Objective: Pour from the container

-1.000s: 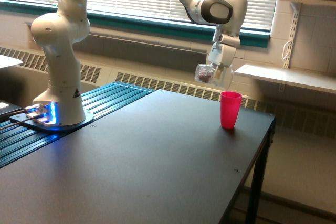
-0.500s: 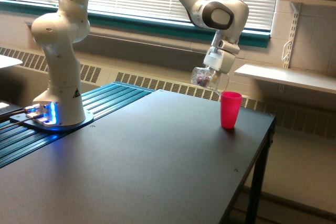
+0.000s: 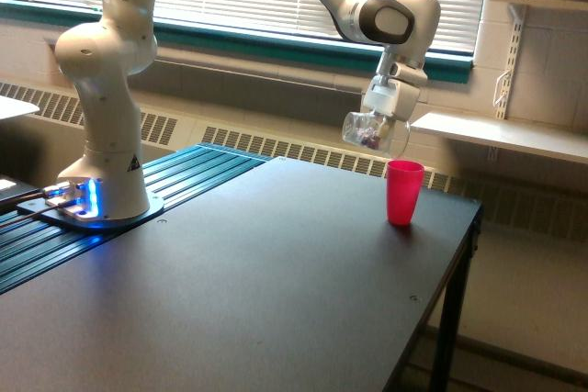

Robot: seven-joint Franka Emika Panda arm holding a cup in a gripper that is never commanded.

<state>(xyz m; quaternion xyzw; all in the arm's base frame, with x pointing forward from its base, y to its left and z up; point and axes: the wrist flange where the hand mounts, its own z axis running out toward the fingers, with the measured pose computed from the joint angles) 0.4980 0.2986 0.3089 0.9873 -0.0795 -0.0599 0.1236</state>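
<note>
Black laminate fills the near ground: the tabletop (image 3: 276, 273) is bare across its front, and the only object standing on it is the pink cup (image 3: 404, 192), upright near the far corner toward the exterior view's right. At 9 o'clock from that cup, well apart, the arm's white base (image 3: 103, 135) sits on ribbed metal with a blue light glowing at its foot.

Above the pink cup, at about 11 o'clock from its rim and clear of it, hangs the container (image 3: 375, 131), a clear plastic cup with dark reddish bits inside. The end effector (image 3: 386, 109) is clamped on it from above; its fingers are too small here to separate, but the container is plainly carried by them.

Half a second ago the container was lower and tipped more steeply, its mouth nearly at the pink cup's rim. Now it has risen a little and shifted toward the exterior view's right, lying closer to horizontal with its mouth facing the pink cup. The dark bits have slid from the closed end toward the mouth side.

My judgement is that the pour is underway but not finished: bits remain in the container. Whether any have already dropped into the pink cup I cannot tell, since that cup is opaque
</note>
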